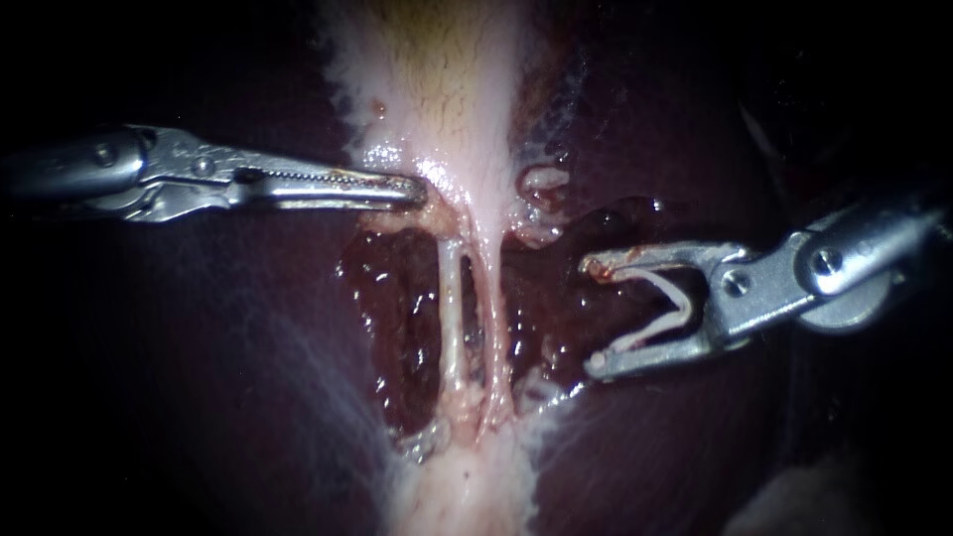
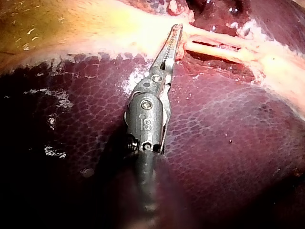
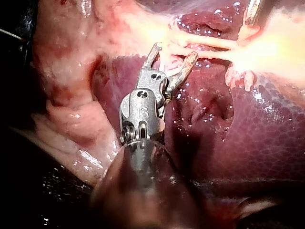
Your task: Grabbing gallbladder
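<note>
Left instrument (image 1: 415,189) reaching in with long toothed jaws drawn narrow, tips set against the near edge of the gallbladder (image 1: 437,89) and, as far as can be made out, merely resting on its pale wall rather than pinching it. Gallbladder straight ahead of those tips: a pale band widening into a yellowish body, long axis crossing the line of the jaws at about a right angle, so a pull back along the shaft likely to draw it sideways, not lengthwise. Just beside the tips, on the side away from the yellowish body, two thin tubes (image 1: 452,298) running on from the gallbladder's narrow end, side by side, over a raw dark hollow in the liver (image 1: 248,328). Right instrument (image 1: 591,318) beyond the tubes, facing the left one, jaws spread wide with an open white clip held between them, pointed toward the tubes but apart from them and farther again from the gallbladder wall. Left one plainly the nearer, and already on the tissue. Judged from that, next move its own: open the jaws around the tissue at the tips to take hold of it, keeping clear of the tubes alongside.
</note>
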You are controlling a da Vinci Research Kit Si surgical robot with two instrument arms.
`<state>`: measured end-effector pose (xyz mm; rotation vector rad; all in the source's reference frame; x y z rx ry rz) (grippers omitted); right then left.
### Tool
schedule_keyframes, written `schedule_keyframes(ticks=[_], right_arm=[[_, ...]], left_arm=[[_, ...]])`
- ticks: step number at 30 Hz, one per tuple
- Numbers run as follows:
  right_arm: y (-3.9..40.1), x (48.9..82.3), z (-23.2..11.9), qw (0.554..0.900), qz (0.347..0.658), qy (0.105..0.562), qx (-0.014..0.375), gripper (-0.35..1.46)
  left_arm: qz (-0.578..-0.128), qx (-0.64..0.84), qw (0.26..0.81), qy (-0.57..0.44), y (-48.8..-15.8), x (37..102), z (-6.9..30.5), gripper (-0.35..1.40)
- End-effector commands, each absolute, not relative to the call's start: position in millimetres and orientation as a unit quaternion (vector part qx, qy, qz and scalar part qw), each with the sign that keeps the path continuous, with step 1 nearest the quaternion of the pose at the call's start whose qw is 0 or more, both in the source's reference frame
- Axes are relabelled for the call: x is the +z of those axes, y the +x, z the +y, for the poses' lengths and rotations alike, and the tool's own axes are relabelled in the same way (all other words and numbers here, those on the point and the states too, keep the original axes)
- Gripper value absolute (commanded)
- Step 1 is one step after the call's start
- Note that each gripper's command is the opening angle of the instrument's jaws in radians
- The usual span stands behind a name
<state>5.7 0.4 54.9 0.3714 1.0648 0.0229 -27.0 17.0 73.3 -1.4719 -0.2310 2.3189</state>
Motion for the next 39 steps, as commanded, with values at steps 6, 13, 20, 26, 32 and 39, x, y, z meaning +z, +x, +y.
schedule_keyframes(ticks=[6,13,20,26,32,39], right_arm=[[5.6,54.8,0.4,0.845,0.505,0.176,0.011,0.49],[5.6,54.8,0.4,0.845,0.505,0.176,0.011,0.49],[5.6,54.8,0.4,0.845,0.505,0.176,0.011,0.49],[5.6,54.8,0.4,0.845,0.505,0.176,0.011,0.49],[5.6,54.8,0.4,0.845,0.505,0.176,0.011,0.49],[5.6,54.8,0.4,0.845,0.505,0.176,0.011,0.49]], left_arm=[[-0.083,0.826,0.191,-0.525,-27.0,73.2,16.9,0.10],[-0.082,0.827,0.192,-0.523,-26.9,72.8,16.7,0.30],[-0.081,0.821,0.197,-0.529,-26.9,72.1,16.6,0.59],[-0.074,0.818,0.192,-0.537,-26.9,71.9,16.8,0.76],[-0.073,0.819,0.193,-0.536,-26.9,72.0,16.8,0.79],[-0.071,0.819,0.193,-0.536,-27.2,72.5,16.8,0.77]])
